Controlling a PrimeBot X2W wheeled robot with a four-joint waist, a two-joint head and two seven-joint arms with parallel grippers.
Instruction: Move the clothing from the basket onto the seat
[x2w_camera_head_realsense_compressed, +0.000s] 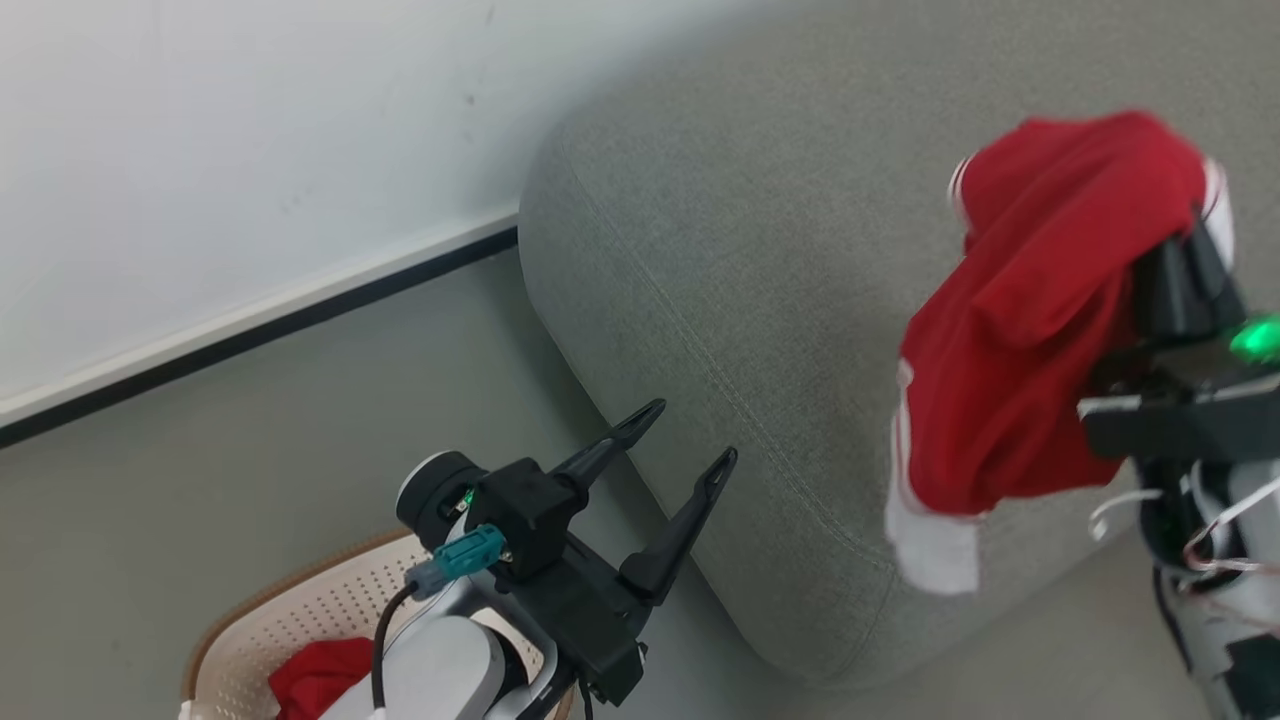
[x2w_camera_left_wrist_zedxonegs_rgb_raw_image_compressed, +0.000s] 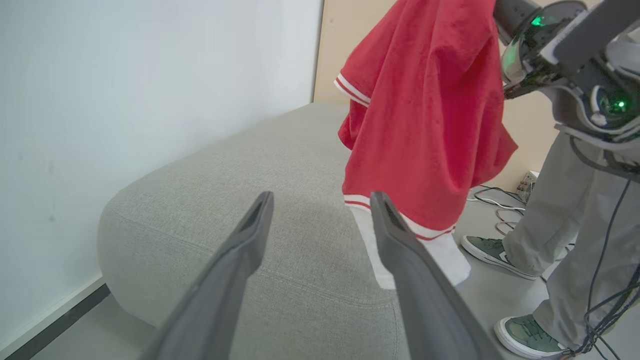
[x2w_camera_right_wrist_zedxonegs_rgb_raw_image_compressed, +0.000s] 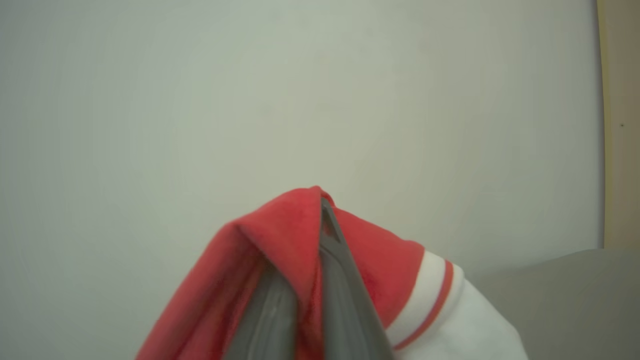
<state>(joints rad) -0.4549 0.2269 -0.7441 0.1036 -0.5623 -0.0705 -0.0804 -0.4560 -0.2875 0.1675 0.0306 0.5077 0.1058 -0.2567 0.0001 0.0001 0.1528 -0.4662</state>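
Clothing: two red garments. The hanging garment (x2w_camera_head_realsense_compressed: 1030, 330) dangles at the right of the frame, by the one seat's (x2w_camera_head_realsense_compressed: 750, 250) edge. The second garment (x2w_camera_head_realsense_compressed: 315, 675) lies in the one basket (x2w_camera_head_realsense_compressed: 300, 600), lower left.
Right gripper (x2w_camera_right_wrist_zedxonegs_rgb_raw_image_compressed: 320, 215): clamped on the hanging garment.
Left gripper (x2w_camera_head_realsense_compressed: 692, 430): fingers apart, empty.

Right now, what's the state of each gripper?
Left gripper: open, holding nothing.
Right gripper: shut on the red garment.
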